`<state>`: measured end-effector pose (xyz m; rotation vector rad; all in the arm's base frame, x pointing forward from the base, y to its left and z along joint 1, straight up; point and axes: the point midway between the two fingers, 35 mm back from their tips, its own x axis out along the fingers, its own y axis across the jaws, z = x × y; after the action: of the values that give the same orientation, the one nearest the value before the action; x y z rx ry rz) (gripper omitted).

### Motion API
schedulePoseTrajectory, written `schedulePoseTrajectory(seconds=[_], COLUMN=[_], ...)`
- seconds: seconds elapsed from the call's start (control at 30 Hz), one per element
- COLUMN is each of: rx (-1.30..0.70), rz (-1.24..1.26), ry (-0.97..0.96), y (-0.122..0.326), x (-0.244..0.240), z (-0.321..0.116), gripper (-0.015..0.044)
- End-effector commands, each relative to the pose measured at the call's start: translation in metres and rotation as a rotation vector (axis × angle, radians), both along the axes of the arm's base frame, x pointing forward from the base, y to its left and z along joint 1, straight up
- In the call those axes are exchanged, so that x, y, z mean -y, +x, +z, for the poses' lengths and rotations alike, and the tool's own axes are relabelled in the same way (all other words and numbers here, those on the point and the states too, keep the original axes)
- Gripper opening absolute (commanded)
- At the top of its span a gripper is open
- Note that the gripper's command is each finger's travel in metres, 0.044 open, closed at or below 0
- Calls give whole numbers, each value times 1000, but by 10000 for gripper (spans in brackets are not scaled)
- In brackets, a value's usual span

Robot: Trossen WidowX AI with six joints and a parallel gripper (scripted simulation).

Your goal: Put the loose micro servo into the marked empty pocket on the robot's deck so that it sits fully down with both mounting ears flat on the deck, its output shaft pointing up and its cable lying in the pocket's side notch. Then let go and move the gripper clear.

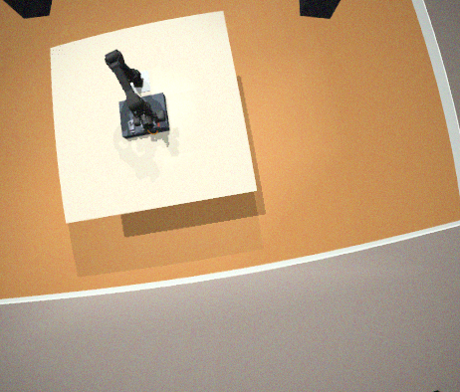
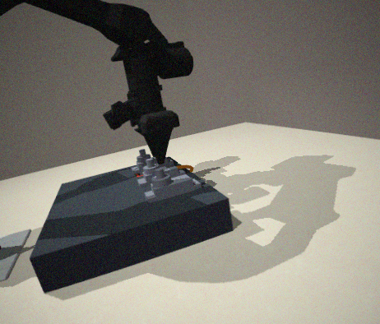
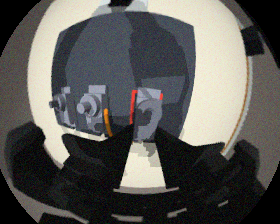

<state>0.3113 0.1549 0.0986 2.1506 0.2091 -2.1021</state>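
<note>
Top view, table: a pale square table (image 1: pixel 168 164) on an orange floor (image 1: pixel 347 149).
Top view, block: a dark block (image 1: pixel 160 106) lies on the table, with the arm (image 1: pixel 123 75) reaching over it.
Top view, servo: too small here to tell apart from the gripper.
Side view, gripper: the gripper (image 2: pixel 160 160) points straight down over the far corner of the block (image 2: pixel 110 214), with its tip low among the grey parts.
Side view, servo: the small grey servo (image 2: pixel 168 169) is clamped in the fingers, down at the level of the block's top, beside other grey servos (image 2: pixel 159 181) standing in a row.
Side view, cable: an orange cable (image 2: pixel 187 166) curls out at the far edge.
Side view, seating: I cannot tell if the ears lie flat.
Wrist view, fingers: two dark fingers stand a little apart around the servo (image 3: pixel 148 112).
Wrist view, marking: red lines (image 3: pixel 132 106) border the servo.
Wrist view, cable: the orange cable (image 3: pixel 107 123) shows left of it.
</note>
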Motion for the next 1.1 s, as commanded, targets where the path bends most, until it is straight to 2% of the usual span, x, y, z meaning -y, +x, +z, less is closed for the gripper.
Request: schedulePoseTrajectory(seconds=[0.0, 0.13, 0.37, 0.6, 0.73, 0.87, 1.07], rx=[2, 2, 2, 2, 2, 0, -4], rz=[2, 2, 2, 2, 2, -5, -2], ry=[1, 1, 1, 1, 1, 0, 0], y=[0, 0, 0, -4, -5, -24, -92], x=[0, 0, 0, 2, 3, 4, 17], z=[-3, -7, -5, 27, 29, 41, 83], gripper=[0, 0, 184, 187, 187, 292, 440])
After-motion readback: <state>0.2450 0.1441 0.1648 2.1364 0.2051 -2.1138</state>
